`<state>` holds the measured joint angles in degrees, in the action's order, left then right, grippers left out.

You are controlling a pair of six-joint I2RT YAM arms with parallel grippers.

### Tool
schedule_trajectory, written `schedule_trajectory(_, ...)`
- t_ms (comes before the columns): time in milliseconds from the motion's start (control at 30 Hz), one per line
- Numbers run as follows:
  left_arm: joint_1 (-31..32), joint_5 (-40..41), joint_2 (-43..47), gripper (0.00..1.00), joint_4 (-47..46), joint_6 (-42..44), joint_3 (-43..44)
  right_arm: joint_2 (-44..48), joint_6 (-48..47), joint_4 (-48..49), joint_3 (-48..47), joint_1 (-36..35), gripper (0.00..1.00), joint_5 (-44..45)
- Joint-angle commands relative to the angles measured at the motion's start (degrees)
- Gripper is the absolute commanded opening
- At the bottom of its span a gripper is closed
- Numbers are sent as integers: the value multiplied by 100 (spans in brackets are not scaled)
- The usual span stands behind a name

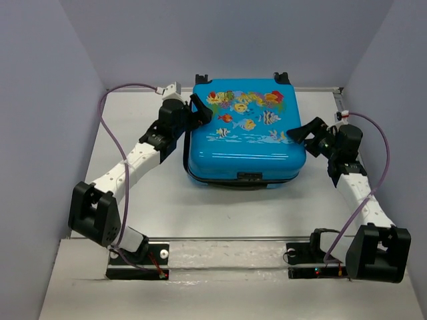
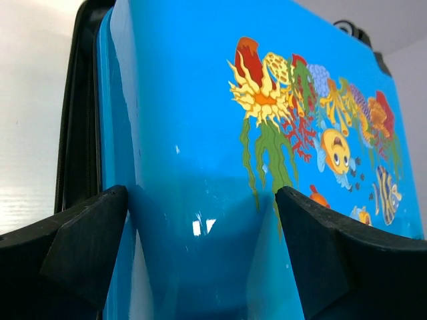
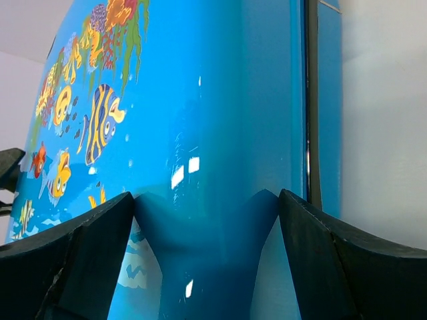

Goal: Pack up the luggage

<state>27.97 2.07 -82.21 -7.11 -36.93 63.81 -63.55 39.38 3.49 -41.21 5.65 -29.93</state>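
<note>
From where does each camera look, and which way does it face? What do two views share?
Top external: above and behind the arms, looking down at the bright-blue hard-shell suitcase with fish print on the pale table; both arms, left gripper and right gripper show.
Left wrist: on the left arm, facing the suitcase's left side; its black fingers show.
Right wrist: on the right arm, facing its right side; its black fingers show.
Shared: both wrist views show fish print.
</note>
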Motion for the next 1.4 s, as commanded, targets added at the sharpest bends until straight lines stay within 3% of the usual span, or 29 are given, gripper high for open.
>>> schedule_trajectory(0, 895, -1833, 92, 99, -1600, -816, 1036, -88, 703, 196, -291, -583, 85, -2341)
schedule_trajectory(233, 799, -1103, 100, 99, -801, -271, 1836, 62, 677, 82, -309, -635, 87, -2122)
schedule_trajectory(533, 210, -813, 461, 99, -809, -342, 520, -175, 378, -111, -71, -1179, 85, -1367)
schedule_trajectory(767, -660, -971, 382, 99, -678, -122, 535, -185, 623, 11, -186, -1980, 81, -655)
schedule_trajectory(867, -626, -718, 757, 99, -275, 317, 851, -70, 739, 109, -80, -2033, 81, -374)
schedule_trajectory(1067, -406, 10, 1584, 99, 482, 1090, 862, 175, -26, -305, -142, -2033, 78, 259)
schedule_trajectory(1167, -485, 766, 1849, 99, 711, 1241, 274, 491, -395, -331, 85, -2033, 74, 391)
schedule_trajectory(1200, -737, 612, 2032, 99, 851, 1154, 81, 728, -552, -383, 174, -2033, 72, 461)
schedule_trajectory(1300, -776, -205, 2585, 97, 852, 1012, -579, 1141, -747, -682, 629, -2033, 53, 585)
schedule_trajectory(1333, -688, -615, 2736, 90, 861, 995, -824, 1239, -756, -726, 754, -2033, 37, 672)
schedule_trajectory(1367, -548, -689, 2876, 87, 878, 986, -913, 1318, -765, -744, 1016, -2033, 31, 734)
